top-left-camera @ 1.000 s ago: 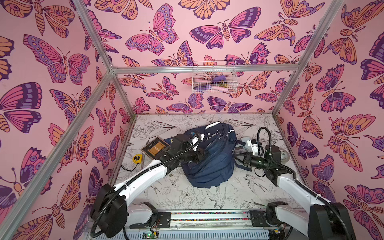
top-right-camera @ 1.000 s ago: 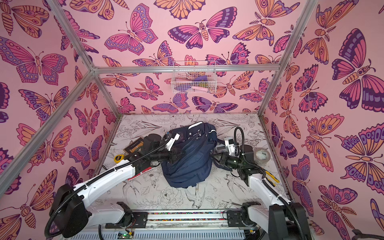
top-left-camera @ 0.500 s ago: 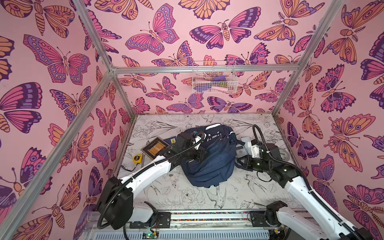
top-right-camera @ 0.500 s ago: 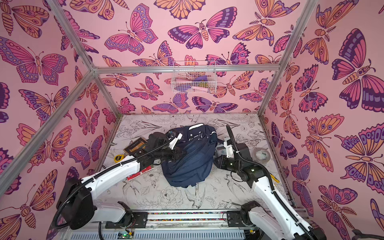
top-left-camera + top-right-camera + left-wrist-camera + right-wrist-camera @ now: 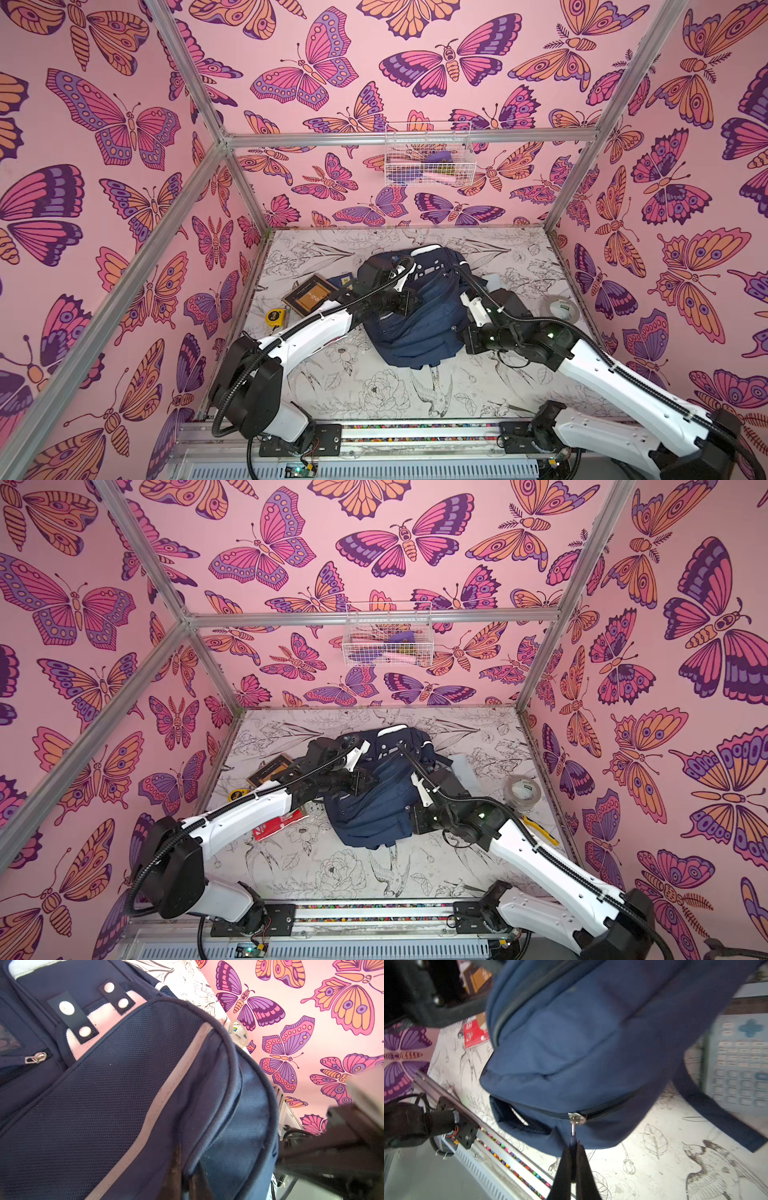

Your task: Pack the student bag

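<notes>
The student bag [image 5: 419, 328] [image 5: 374, 812] is a navy backpack lying in the middle of the table. My left gripper [image 5: 409, 301] [image 5: 361, 781] reaches onto it from the left. In the left wrist view the left gripper [image 5: 188, 1159] is shut on a fold of the bag's piped edge beside the mesh pocket [image 5: 93, 1088]. My right gripper [image 5: 463, 336] [image 5: 413, 818] meets the bag's right side. In the right wrist view the right gripper [image 5: 573, 1145] is shut on the metal zipper pull [image 5: 576, 1119] of the bag [image 5: 571, 1043].
Left of the bag lie a framed brown picture [image 5: 309, 295], a yellow tape measure [image 5: 276, 316] and a red booklet [image 5: 278, 823]. A tape roll [image 5: 561, 309] and a light-blue calculator [image 5: 743, 1059] lie to its right. A wire basket [image 5: 428, 160] hangs on the back wall.
My right gripper has moved toward the front along the bag's edge with the zipper pull in it, its arm rising. The left gripper has kept its hold, barely shifting.
</notes>
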You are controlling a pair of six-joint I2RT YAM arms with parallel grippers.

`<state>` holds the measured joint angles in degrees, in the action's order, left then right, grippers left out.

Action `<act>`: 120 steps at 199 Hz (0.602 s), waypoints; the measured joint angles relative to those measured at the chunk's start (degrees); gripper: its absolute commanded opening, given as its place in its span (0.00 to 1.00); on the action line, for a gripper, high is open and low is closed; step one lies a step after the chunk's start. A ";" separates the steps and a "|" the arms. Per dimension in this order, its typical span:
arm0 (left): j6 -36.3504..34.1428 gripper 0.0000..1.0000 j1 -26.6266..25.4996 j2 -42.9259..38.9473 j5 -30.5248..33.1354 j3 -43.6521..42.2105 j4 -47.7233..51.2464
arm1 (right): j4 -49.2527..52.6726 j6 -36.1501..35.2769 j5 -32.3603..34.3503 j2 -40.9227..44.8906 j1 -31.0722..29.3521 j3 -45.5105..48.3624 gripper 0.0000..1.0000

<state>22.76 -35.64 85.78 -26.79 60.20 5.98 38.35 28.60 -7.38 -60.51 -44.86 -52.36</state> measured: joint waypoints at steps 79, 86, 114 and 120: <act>6.43 0.43 0.02 3.96 -1.36 1.49 -3.37 | -2.89 1.25 -0.17 -14.21 -7.56 -6.54 0.00; 6.73 0.53 0.07 3.74 -1.44 1.49 -3.61 | -2.32 1.38 0.57 -14.34 -7.63 -6.84 0.00; 5.20 0.69 0.68 -0.20 2.10 0.68 -0.90 | -0.37 1.81 2.75 -11.98 -7.26 -6.93 0.00; 4.44 0.69 0.83 -1.73 3.61 0.44 0.68 | -0.37 1.90 3.15 -10.82 -6.99 -6.69 0.00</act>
<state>27.20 -34.81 84.05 -23.18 60.64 6.66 37.98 30.50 -4.23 -71.33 -51.86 -59.05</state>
